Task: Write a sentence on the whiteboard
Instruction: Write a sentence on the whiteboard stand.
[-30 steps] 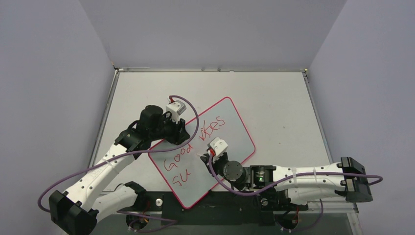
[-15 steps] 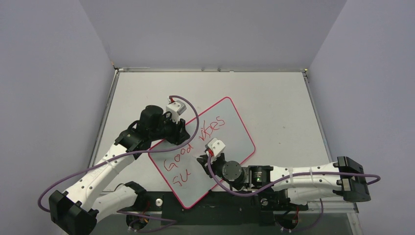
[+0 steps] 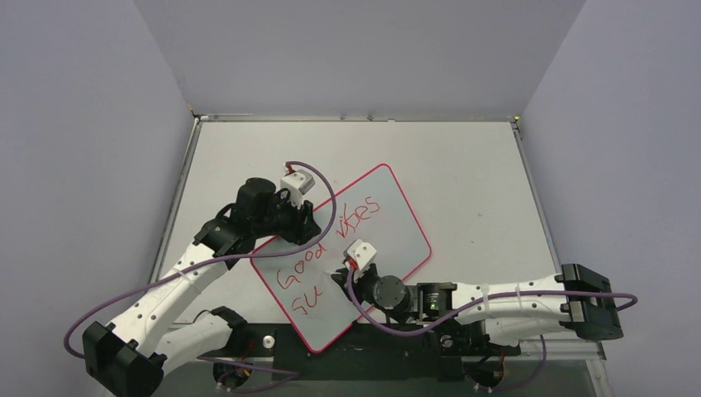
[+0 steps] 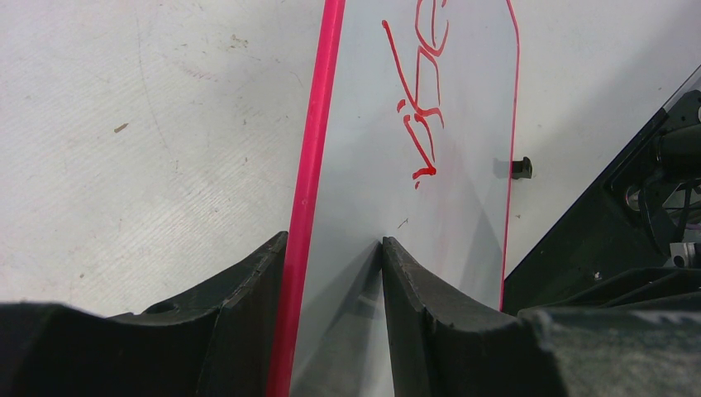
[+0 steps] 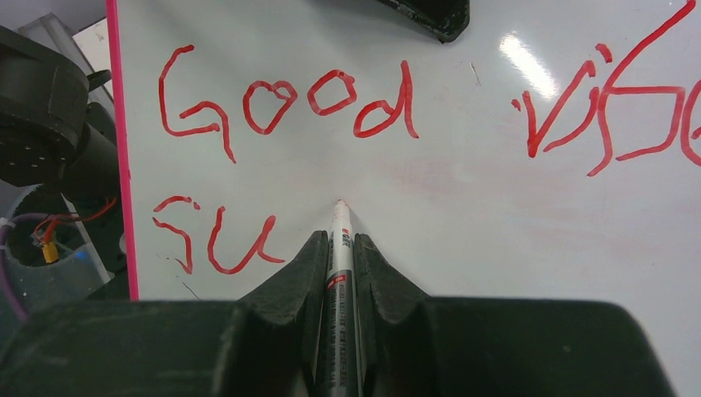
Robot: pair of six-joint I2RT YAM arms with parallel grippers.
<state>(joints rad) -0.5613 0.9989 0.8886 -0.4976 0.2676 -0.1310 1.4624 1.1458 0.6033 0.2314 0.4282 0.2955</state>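
Note:
The whiteboard (image 3: 388,215) lies tilted on the table, pink-framed. The sentence is in red: "Good" (image 3: 302,271) and "vibes" (image 3: 357,217), with a short scrawl (image 3: 307,299) below. My left gripper (image 3: 310,230) holds the board's far left edge. In the left wrist view the left gripper (image 4: 335,248) straddles the pink frame (image 4: 310,165), with the board's edge held between its fingers. My right gripper (image 5: 339,240) is shut on a marker (image 5: 340,281). Its tip sits at the whiteboard (image 5: 463,215), just right of the scrawl (image 5: 219,240) under "Good" (image 5: 281,103).
A small black clip (image 4: 519,168) sits on the board's right edge. The black base plate (image 3: 372,356) runs along the near edge under both arms. Pale tabletop (image 3: 463,165) spreads behind and right of the board. The left arm's finger (image 5: 430,16) shows at the top of the right wrist view.
My right gripper has slid a little to the left and nearer over the board with the marker. The left arm and the board have not moved.

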